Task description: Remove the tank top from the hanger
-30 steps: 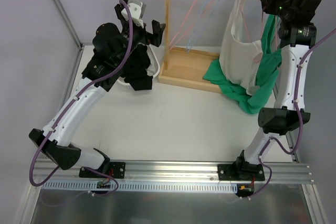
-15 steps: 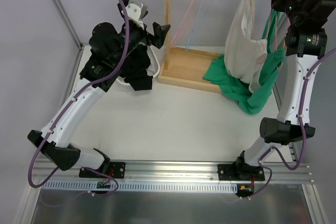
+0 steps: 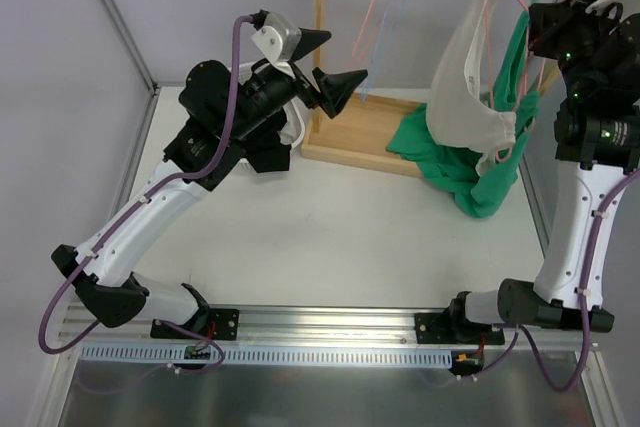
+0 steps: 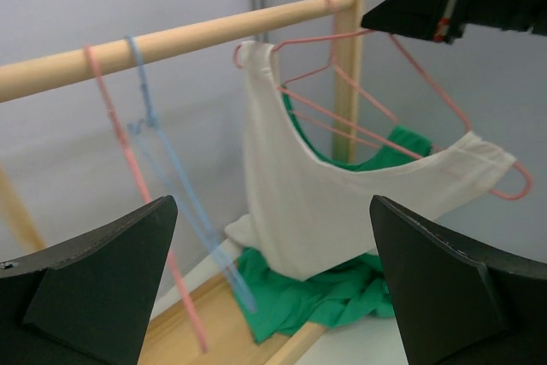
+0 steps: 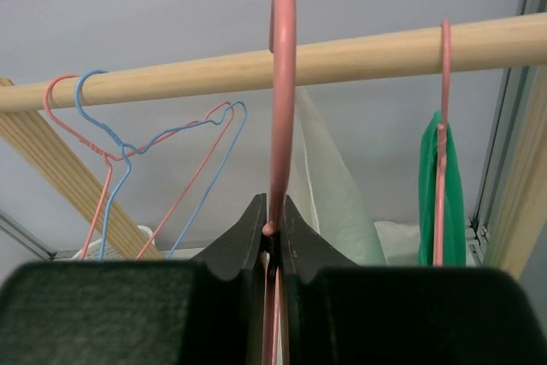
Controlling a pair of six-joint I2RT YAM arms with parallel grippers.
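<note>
By the rod, right end effector grips hanger; left end effector stands wide.

White sleeveless fabric tank top, draped slantwise on thin pink wire hanger; hanger tilted, hook upright before wooden rod, one rounded corner protruding past hem.

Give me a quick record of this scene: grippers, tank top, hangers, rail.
Right gripper: shut on the neck of the pink hanger
Left gripper: open, facing the tank top, apart from it
Tank top: white, on the tilted pink hanger
Rail: wooden, carrying two empty hangers, pink and blue
Green garment: behind the tank top, trailing onto the rack base
</note>
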